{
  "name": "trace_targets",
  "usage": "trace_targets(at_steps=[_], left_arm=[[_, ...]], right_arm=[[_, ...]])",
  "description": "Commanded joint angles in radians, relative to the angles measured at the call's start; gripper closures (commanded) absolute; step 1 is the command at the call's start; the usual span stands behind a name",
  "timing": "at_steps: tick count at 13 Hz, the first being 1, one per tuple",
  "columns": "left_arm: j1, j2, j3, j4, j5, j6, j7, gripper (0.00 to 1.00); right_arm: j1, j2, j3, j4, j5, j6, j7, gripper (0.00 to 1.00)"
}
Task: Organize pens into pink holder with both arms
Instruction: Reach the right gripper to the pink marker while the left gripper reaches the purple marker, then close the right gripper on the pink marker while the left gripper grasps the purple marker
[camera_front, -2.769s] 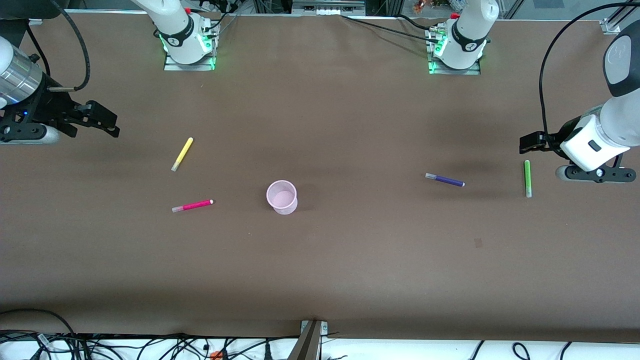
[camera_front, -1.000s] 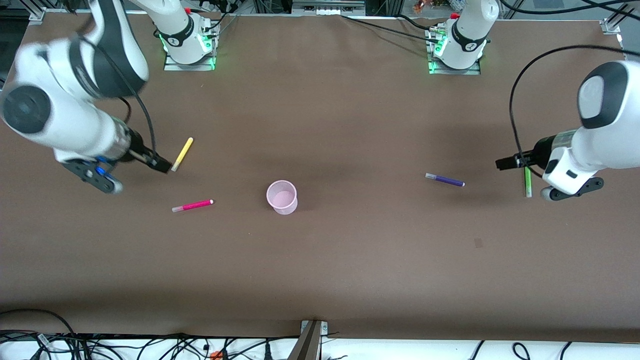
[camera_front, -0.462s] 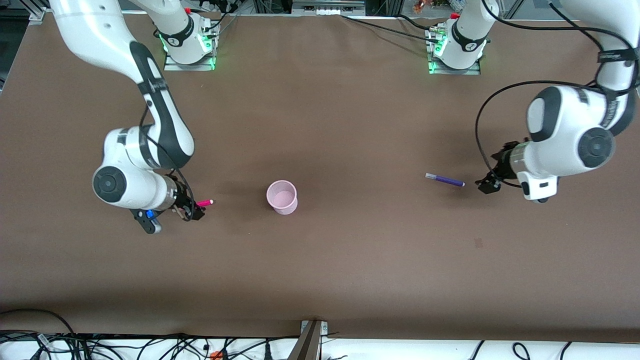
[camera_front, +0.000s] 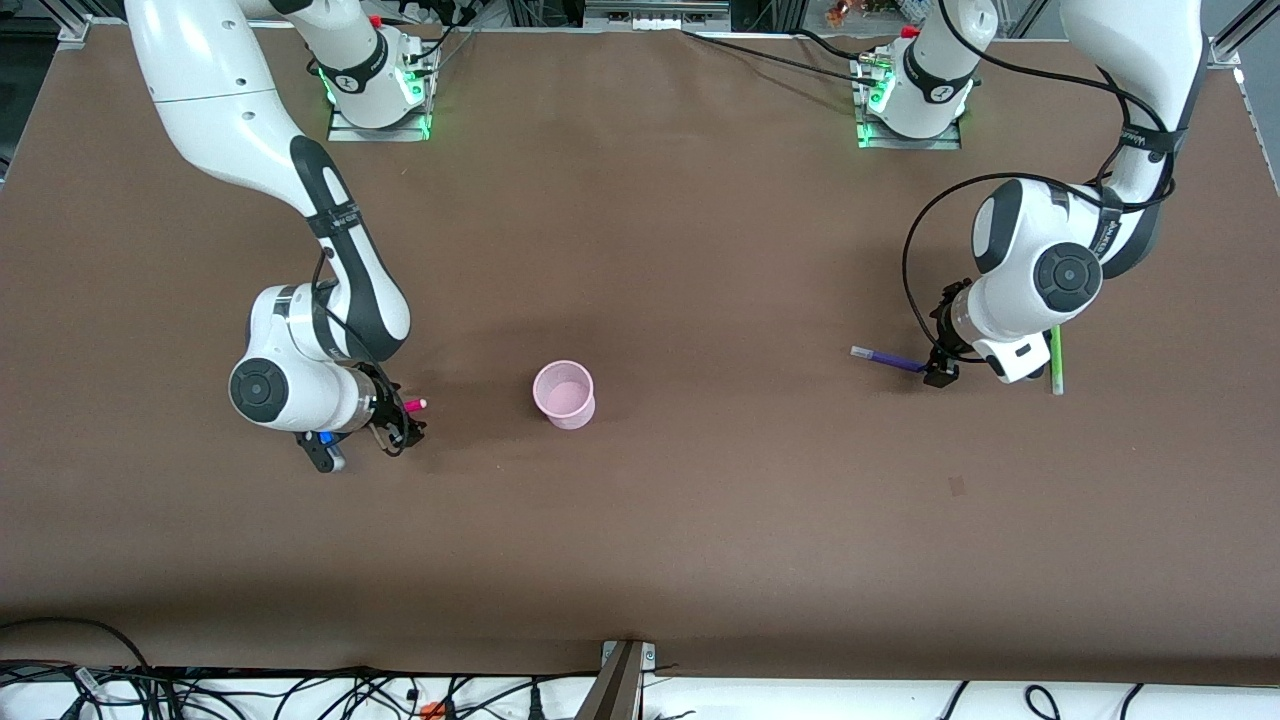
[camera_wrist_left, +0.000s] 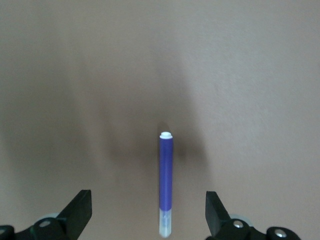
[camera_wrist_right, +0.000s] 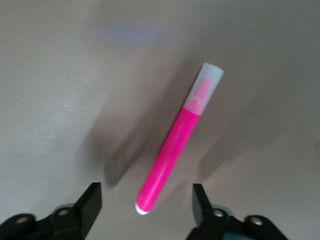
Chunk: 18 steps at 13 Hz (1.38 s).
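Both grippers descended; pens lie between jaws.

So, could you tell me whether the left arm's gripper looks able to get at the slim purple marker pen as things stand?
Probably yes: the left gripper stands open just over the slim purple marker pen, one finger on either side, with only bare table around it.

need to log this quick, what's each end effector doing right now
Left end effector: open, straddling the purple pen, holding nothing.
Right end effector: open around the pink pen, not gripping yet.
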<state>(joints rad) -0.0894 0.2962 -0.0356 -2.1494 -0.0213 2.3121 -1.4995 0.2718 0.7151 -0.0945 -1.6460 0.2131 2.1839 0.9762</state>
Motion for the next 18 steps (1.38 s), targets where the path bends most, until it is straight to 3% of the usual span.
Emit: trace_targets(at_steps=[1, 4, 8, 13, 14, 15, 16, 18], left_arm=[[-0.007, 0.056, 0.003, -0.004, 0.021, 0.071, -0.135, 0.00], [-0.009, 0.103, 0.003, -0.004, 0.023, 0.127, -0.232, 0.00], [-0.009, 0.146, 0.005, -0.004, 0.023, 0.164, -0.285, 0.00], [-0.041, 0.172, 0.008, -0.004, 0.026, 0.197, -0.326, 0.00], [-0.041, 0.175, 0.008, -0.006, 0.026, 0.199, -0.332, 0.00], [-0.041, 0.179, 0.008, -0.006, 0.027, 0.208, -0.343, 0.09], [-0.039, 0.179, 0.008, -0.006, 0.030, 0.211, -0.357, 0.33], [-0.039, 0.176, 0.009, -0.004, 0.031, 0.211, -0.375, 0.60]], right_arm=[[-0.003, -0.016, 0.002, -0.031, 0.015, 0.008, -0.007, 0.41], [-0.005, -0.009, 0.004, -0.031, 0.017, 0.004, -0.027, 0.77], [0.000, -0.003, 0.004, -0.031, 0.017, 0.000, -0.031, 0.97], [-0.002, -0.052, 0.042, -0.008, 0.025, -0.114, -0.036, 1.00], [-0.002, -0.072, 0.048, -0.006, 0.064, -0.145, -0.036, 1.00], [-0.002, -0.092, 0.056, 0.005, 0.116, -0.179, -0.037, 1.00], [-0.002, -0.108, 0.061, 0.023, 0.177, -0.235, -0.036, 1.00], [-0.002, -0.120, 0.061, 0.084, 0.312, -0.375, -0.031, 1.00]])
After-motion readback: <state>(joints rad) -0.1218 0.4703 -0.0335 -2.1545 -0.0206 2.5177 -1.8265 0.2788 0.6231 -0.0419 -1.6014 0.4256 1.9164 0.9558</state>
